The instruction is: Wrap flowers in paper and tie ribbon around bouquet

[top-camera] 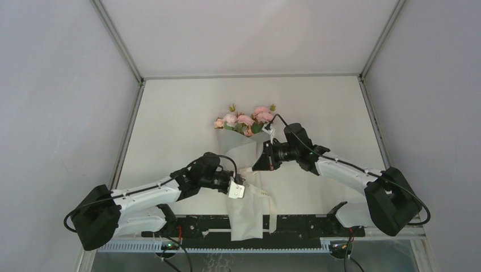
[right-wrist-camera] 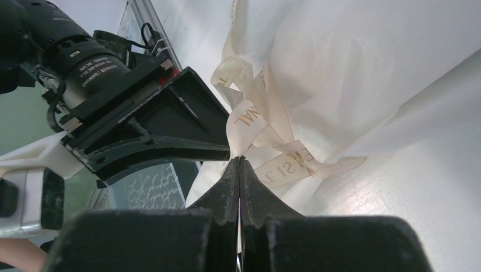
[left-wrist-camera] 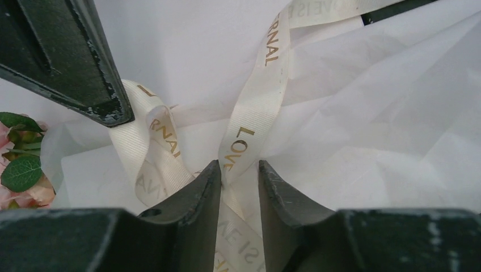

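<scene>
The bouquet lies mid-table, its pink flowers [top-camera: 244, 120] at the far end and its white paper [top-camera: 248, 212] running toward the near edge. A cream ribbon [left-wrist-camera: 258, 113] with gold lettering crosses and loops over the paper [left-wrist-camera: 368, 113]. My left gripper [left-wrist-camera: 239, 167] has its jaws partly apart. One ribbon strand runs through the gap and touches the left finger. My right gripper [right-wrist-camera: 239, 158] is shut on a loop of the ribbon [right-wrist-camera: 244, 122] just beside the paper [right-wrist-camera: 351, 68]. The two grippers, left [top-camera: 238, 190] and right [top-camera: 262, 161], sit close together over the wrap. Flowers [left-wrist-camera: 20, 170] show at the left edge.
White walls with metal frame bars [top-camera: 119, 45] box in the table. The right gripper's finger [left-wrist-camera: 74, 62] hangs close in the left wrist view. The left gripper's body [right-wrist-camera: 142, 130] fills the left of the right wrist view. The paper's tail overhangs the black base rail [top-camera: 198, 224].
</scene>
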Available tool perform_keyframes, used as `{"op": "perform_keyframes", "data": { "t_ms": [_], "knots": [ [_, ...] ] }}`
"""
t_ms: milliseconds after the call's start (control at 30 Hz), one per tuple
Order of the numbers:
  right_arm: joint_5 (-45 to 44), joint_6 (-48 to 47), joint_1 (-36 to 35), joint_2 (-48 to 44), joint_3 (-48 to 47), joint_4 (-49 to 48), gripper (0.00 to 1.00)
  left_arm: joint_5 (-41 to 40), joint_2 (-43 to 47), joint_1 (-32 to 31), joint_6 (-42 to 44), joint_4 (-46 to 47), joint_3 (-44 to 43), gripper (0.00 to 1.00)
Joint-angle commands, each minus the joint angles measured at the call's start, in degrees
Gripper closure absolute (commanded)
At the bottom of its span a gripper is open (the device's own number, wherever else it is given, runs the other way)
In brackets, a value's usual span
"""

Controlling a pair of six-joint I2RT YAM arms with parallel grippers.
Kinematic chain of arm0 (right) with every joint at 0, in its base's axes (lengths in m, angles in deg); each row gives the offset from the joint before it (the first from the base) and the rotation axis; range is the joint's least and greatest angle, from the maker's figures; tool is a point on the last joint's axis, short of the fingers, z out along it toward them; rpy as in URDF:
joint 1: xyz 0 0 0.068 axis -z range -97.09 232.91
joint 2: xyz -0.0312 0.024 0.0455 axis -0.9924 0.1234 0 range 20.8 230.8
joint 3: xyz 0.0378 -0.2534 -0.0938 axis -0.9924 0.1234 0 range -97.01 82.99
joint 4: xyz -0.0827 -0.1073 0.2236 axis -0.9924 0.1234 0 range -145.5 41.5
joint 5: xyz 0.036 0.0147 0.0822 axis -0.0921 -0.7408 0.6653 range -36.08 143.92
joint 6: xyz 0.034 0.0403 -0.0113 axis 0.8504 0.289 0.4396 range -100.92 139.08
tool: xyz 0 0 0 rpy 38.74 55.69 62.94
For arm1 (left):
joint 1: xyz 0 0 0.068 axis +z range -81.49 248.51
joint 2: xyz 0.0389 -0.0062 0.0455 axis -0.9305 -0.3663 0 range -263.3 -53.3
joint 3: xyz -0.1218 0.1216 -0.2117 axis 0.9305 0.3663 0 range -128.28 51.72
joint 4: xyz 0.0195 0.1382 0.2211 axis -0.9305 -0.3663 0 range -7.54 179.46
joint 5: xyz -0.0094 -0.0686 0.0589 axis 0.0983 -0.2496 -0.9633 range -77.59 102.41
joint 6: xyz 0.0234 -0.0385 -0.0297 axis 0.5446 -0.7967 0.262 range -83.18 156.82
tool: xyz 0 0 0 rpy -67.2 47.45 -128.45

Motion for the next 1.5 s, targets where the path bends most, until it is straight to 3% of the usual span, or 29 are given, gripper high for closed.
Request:
{"op": "perform_keyframes", "data": {
  "t_ms": [0,100,233,333,433,533,600,700,800,1167,1467],
  "knots": [
    [3.3,0.8,0.5,0.9,-0.2,-4.4,0.96,-0.5,-1.1,-0.4,3.6,3.3,-3.2,0.69],
    [4.8,1.1,0.6,1.6,-0.2,-5.5,0.89,-1.3,-1.7,-0.4,3.9,4.3,-3.3,0.8],
    [5.1,-0.7,2.4,1.2,-1.0,-2.8,0.68,-2.2,-1.9,-0.3,4.2,5.2,-3.1,0.99],
    [4.5,-1.8,6.0,-0.8,-1.8,-1.9,0.56,-3.3,-2.0,-0.3,3.9,6.4,-2.8,1.0],
    [4.3,-1.1,9.5,-2.7,-2.2,-3.5,0.5,-3.3,-2.1,-0.3,3.7,6.6,-2.8,1.0],
    [1.7,-2.9,10.6,-2.3,-3.0,-1.8,0.53,-3.7,-2.2,-0.3,3.8,6.7,-2.7,1.0],
    [0.2,-4.0,10.6,-0.1,-3.5,0.0,0.65,-4.1,-2.1,-0.3,3.5,7.0,-2.6,1.0],
    [3.4,-4.9,8.8,3.4,-4.1,-1.0,0.76,-4.7,-2.1,-0.3,3.0,7.3,-2.6,1.0],
    [5.8,-7.8,5.1,6.6,-6.2,-0.4,0.81,-5.5,-1.9,-0.2,3.1,7.3,-2.4,1.0],
    [12.7,-5.6,1.1,16.1,-8.4,-6.2,0.83,-6.6,-1.0,1.0,2.8,7.8,-1.8,1.0],
    [21.7,1.2,0.5,21.5,-8.4,-19.5,0.78,-7.0,-0.3,1.8,3.2,7.4,-1.5,1.0]
  ]
}}
